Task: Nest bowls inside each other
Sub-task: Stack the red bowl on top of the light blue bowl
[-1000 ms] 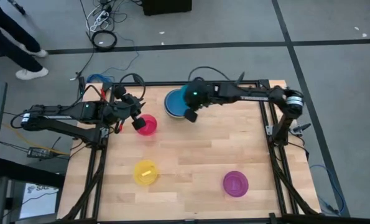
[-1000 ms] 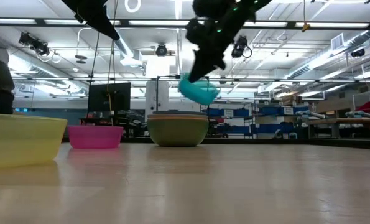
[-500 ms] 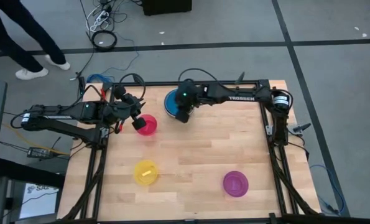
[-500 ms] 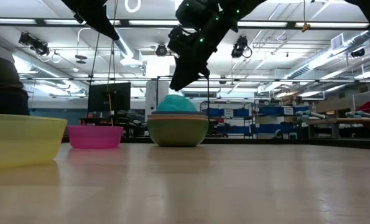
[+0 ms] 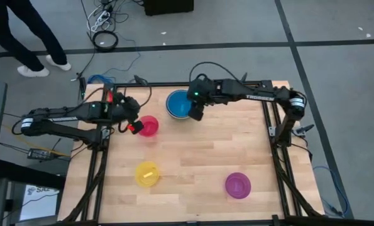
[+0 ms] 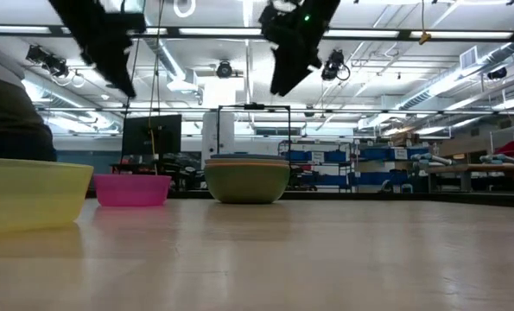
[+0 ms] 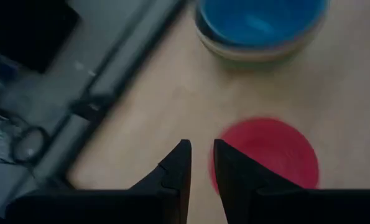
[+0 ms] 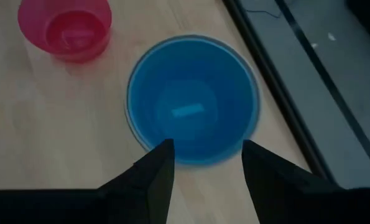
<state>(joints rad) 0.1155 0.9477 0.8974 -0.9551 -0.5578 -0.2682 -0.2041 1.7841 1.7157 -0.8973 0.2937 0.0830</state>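
A stack of nested bowls (image 5: pixel 177 103) stands at the table's far middle, olive-green outermost (image 6: pixel 246 181) and a blue-teal bowl (image 8: pixel 193 99) innermost. My right gripper (image 8: pixel 203 163) hangs open above the stack's near right rim (image 5: pixel 195 114), holding nothing. A pink bowl (image 5: pixel 148 126) rests on its base left of the stack. My left gripper (image 7: pixel 200 155) hovers just beside its left rim, its fingers a little apart and empty. A yellow bowl (image 5: pixel 146 174) and a purple bowl (image 5: pixel 237 186) sit on the near half of the table.
A black metal frame (image 5: pixel 271 132) runs along the table's left, right and far edges. Bare wood lies between the stack and the two near bowls. A person's legs (image 5: pixel 23 37) show on the floor beyond the far left corner.
My right gripper has opened and let go of the teal bowl above the stack, then risen. The bowl dropped into the stack, first showing above the rim, now sunk inside. My left gripper has come down and tipped toward the pink bowl.
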